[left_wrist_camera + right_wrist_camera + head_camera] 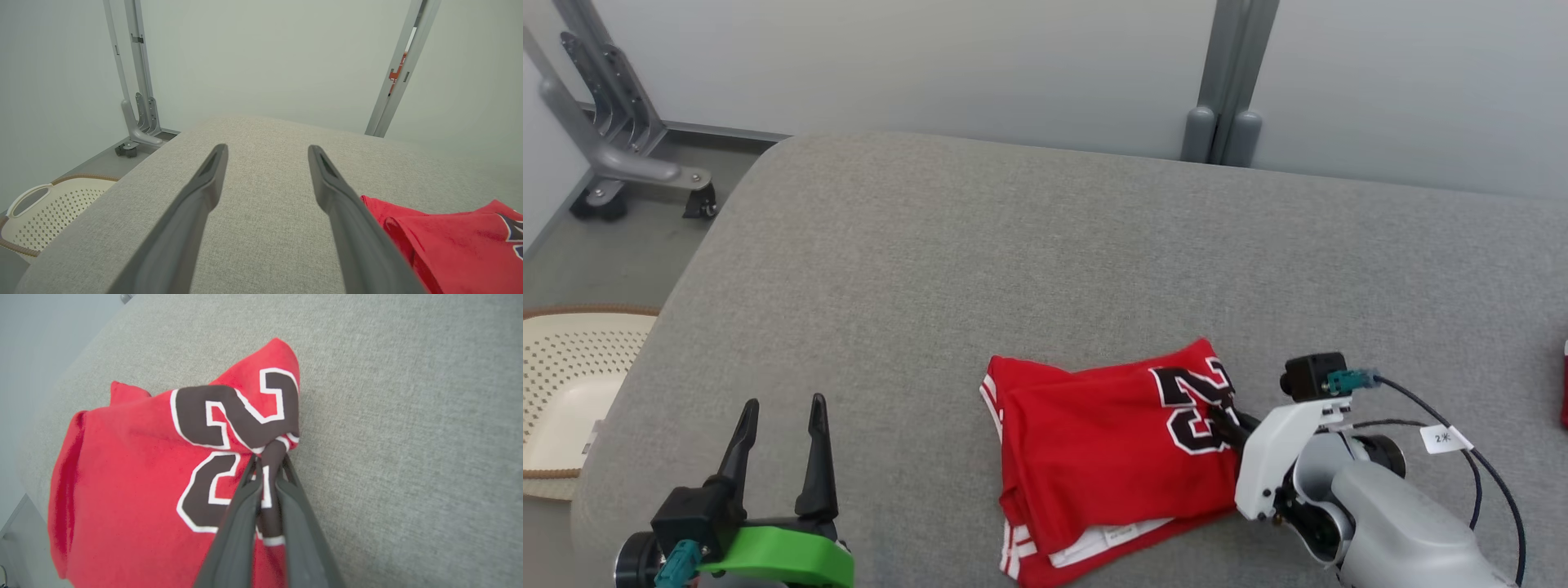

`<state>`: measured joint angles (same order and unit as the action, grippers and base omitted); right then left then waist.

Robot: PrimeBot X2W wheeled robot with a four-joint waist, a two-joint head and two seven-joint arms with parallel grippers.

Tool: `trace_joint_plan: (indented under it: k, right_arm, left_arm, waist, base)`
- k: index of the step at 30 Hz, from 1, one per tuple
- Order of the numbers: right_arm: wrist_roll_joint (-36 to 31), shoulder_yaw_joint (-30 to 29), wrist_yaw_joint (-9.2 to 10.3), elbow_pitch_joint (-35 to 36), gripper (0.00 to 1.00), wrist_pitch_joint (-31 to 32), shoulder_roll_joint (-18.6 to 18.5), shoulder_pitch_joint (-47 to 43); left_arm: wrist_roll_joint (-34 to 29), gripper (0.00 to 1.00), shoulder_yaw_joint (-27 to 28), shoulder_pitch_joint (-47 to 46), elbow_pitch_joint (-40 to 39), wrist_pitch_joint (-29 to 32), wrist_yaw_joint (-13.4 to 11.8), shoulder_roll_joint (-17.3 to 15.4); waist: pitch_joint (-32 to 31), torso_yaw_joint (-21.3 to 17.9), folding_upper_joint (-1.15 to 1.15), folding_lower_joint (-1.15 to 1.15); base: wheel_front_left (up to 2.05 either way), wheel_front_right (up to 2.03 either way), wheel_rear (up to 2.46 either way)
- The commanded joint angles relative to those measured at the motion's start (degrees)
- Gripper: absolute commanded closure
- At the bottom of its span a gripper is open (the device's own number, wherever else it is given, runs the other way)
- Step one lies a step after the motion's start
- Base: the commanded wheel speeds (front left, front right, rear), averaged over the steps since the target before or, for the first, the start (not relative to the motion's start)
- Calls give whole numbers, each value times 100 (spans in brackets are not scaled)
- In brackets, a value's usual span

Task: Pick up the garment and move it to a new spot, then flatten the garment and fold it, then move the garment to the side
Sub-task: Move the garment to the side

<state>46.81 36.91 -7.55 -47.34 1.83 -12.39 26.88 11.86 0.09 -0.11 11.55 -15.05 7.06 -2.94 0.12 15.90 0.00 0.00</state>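
A folded red garment [1094, 457] with a black and white number 23 lies on the grey padded table [1045, 261], near its front edge. My right gripper [1232, 425] is at the garment's right edge, over the number. In the right wrist view the garment [135, 477] has a pinch of cloth bunched between my right gripper's [267, 465] closed fingers. My left gripper [783, 407] stands open at the lower left, well clear of the cloth. The left wrist view has that gripper [267, 153] wide apart over bare table, with the garment [457, 241] at the lower right.
A cream perforated basket [564, 392] sits on the floor left of the table. A grey wheeled frame [613, 139] stands at the back left and a grey post [1225, 82] at the back wall. A red object [1565, 384] shows at the right edge.
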Motion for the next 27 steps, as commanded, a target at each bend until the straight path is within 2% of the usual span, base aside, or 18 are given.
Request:
trace_joint_plan:
  k: [1,9,20,27]
  right_arm:
    - [56,-2,12,36,100,-128,-49,146]
    - [115,159,12,48,100,-306,-344,677]
    - [274,186,11,163,100,-577,-604,1028]
    - [386,107,11,286,100,-774,-742,1067]
  left_arm:
    - [-43,0,-12,-103,9,-13,27,0]
    - [56,0,-340,-310,7,-13,44,2]
    - [218,0,-856,-600,69,-14,-10,-2]
    - [268,0,-1075,-771,105,-13,-56,-5]
  waist:
    - [-54,-171,0,0]
    - [-42,-923,0,0]
    - [132,-2460,0,0]
    - [368,-3157,0,0]
  base:
    - [0,0,0]
    - [0,0,0]
    - [0,0,0]
    - [0,0,0]
